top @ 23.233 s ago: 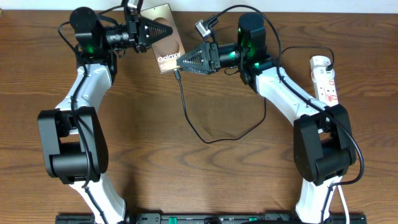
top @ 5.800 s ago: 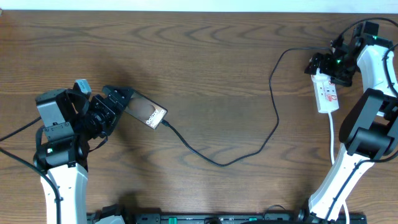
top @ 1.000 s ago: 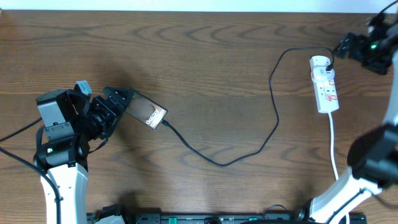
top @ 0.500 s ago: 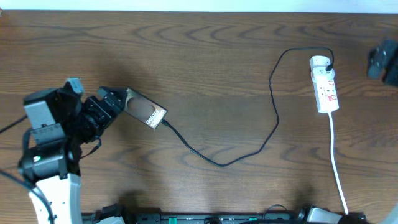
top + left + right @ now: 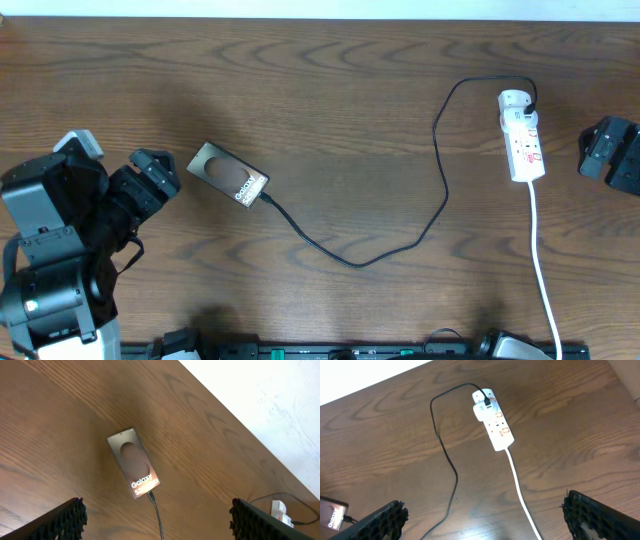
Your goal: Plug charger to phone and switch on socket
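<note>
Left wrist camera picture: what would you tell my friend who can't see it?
A bronze phone lies flat on a wooden table, with a thin black cable plugged into its lettered end. A white power strip shows far off at the lower right.

Overhead: fixed, straight down, far out. Whole table (image 5: 330,90) in frame, wall edge (image 5: 320,8) at top.
Left wrist: high, tilted down across the table at the phone (image 5: 133,463), mid range. Left fingertips (image 5: 62,520) sit in the bottom corners, and the power strip (image 5: 280,509) is tiny at lower right.
Right wrist: high, angled down on the power strip. Right fingertips (image 5: 382,520) in the bottom corners, phone clipped at lower left.
All three share the phone, black cable (image 5: 350,262) and power strip.
</note>
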